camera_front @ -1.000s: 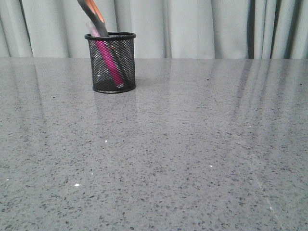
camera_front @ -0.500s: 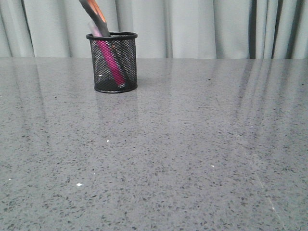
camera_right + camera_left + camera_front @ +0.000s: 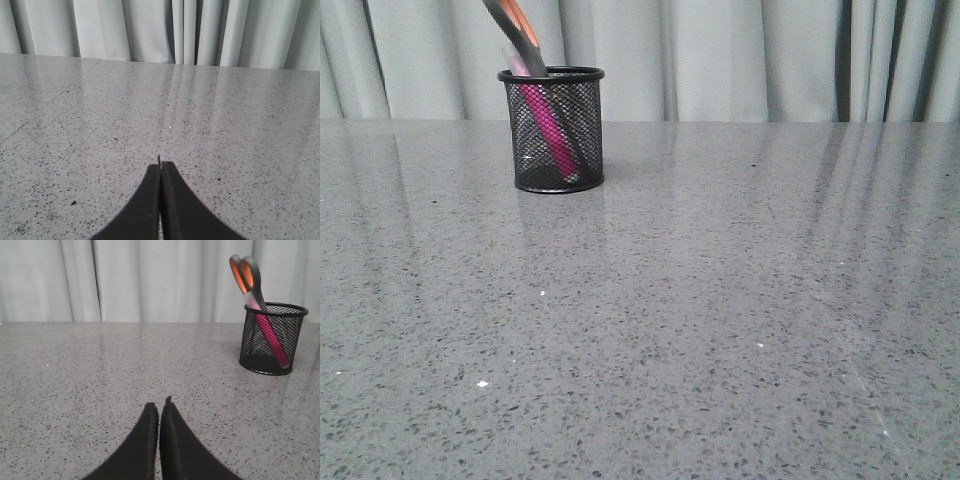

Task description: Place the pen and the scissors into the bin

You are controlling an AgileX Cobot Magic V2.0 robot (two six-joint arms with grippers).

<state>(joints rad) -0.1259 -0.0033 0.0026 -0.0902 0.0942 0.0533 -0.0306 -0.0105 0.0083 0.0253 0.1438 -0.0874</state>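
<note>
On my front camera I see the bin (image 3: 552,130), a little black cup made of wire mesh, standing straight up on the grey speckled table (image 3: 700,300). It sits far back on the table and over to the left side, close to the pale curtain (image 3: 720,55) that hangs behind the table. The pen (image 3: 546,127) is inside the bin. I can see its pink body through the mesh, and it leans to one side, with its pale end poking up just over the rim. The scissors (image 3: 516,32) are in the bin too, with the blades down inside and the handles sticking up high above the rim. The handles are dark grey with orange inside the loops, and they lean to the left and run past the top of the picture. On the left wrist camera the left gripper (image 3: 159,407) hangs low over the bare table with its two black fingers pressed together and nothing between them. From there the bin (image 3: 272,337) is well apart from it, with the pen (image 3: 272,335) and scissors (image 3: 246,276) both easy to see. On the right wrist camera the right gripper (image 3: 159,166) also has its fingers pressed together with nothing in them, over the table.
</note>
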